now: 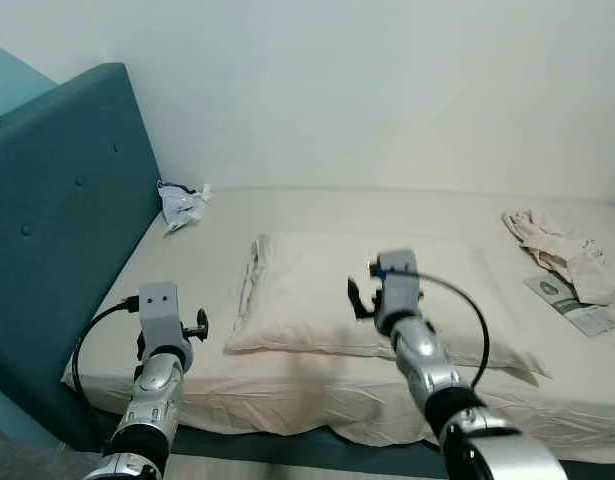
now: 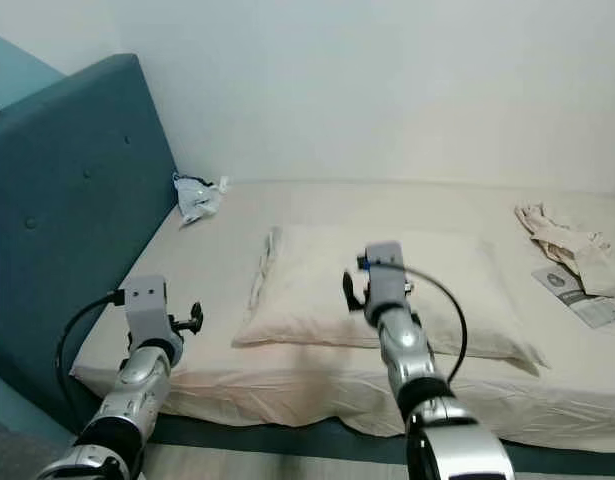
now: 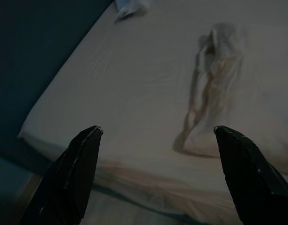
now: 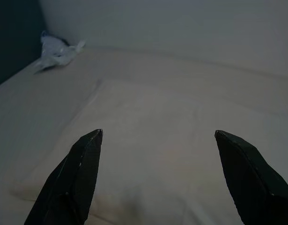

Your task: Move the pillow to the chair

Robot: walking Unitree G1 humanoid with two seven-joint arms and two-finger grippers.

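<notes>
A cream pillow (image 1: 307, 300) lies flat on the bed (image 1: 187, 290), its length running left to right, near the front edge. My right gripper (image 4: 158, 133) hovers open over the near side of the pillow (image 4: 153, 108), with nothing between its fingers (image 4: 83, 168). My left gripper (image 3: 157, 131) is open too, held over the bare sheet near the bed's front left corner. The pillow's left end (image 3: 214, 89) lies ahead of it and to its right. Both wrists show in the eye views, the left wrist (image 1: 159, 315) and the right wrist (image 1: 392, 290).
A teal padded headboard (image 1: 57, 200) stands along the bed's left side. A crumpled white bag (image 1: 182, 205) lies in the far left corner. At the far right are a bunched cream cloth (image 1: 557, 250) and a printed leaflet (image 1: 577, 305). A white wall (image 1: 387, 90) backs the bed.
</notes>
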